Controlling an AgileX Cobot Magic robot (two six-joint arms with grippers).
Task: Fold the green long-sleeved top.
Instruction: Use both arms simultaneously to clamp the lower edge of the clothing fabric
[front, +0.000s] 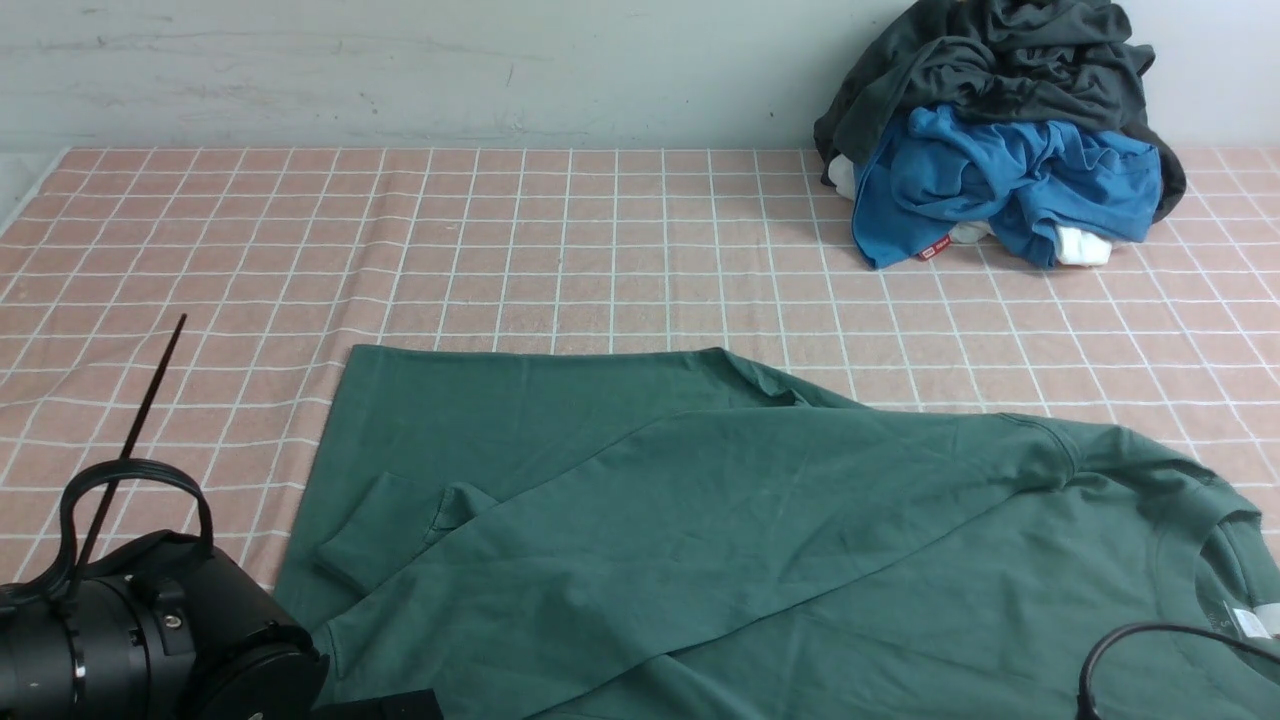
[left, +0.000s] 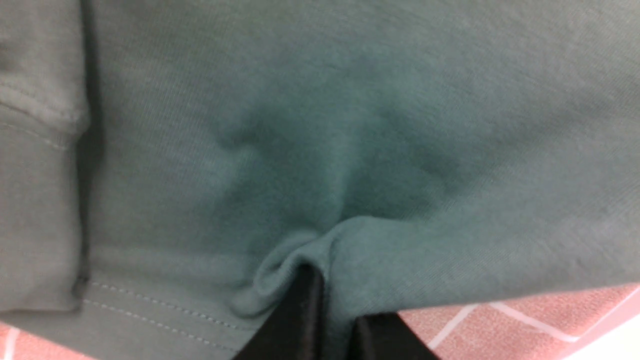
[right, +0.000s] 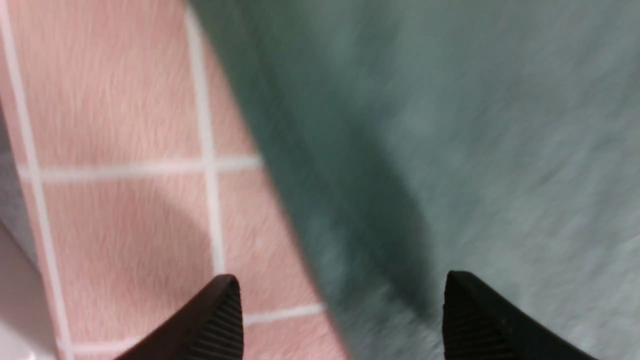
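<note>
So, the left gripper (left: 334, 295) was clamped tight on a little bunched-up fold of the green long-sleeved top (left: 350, 150), right by a stitched hem (left: 160, 312). The pink checked tablecloth (left: 525, 315) peeked out just past that edge. The right gripper (right: 340, 277) had its jaws spread wide with nothing between them, hanging over the spot where the top's edge met the cloth. That shot was pretty blurry, though.

In the front view the top lay spread flat on the near half of the table. It reached from beside the left arm (front: 150, 640) all the way to the right edge of the picture, with the ribbed neck (front: 1215, 540) at the right side. One sleeve was folded across the body, its cuff (front: 360, 550) ending over at the left.

Way off in the back right corner a heap of clothes sat against the wall (front: 400, 70): a dark charcoal garment (front: 1000, 60) on top of a bright blue garment (front: 1000, 180), well apart from the top.
</note>
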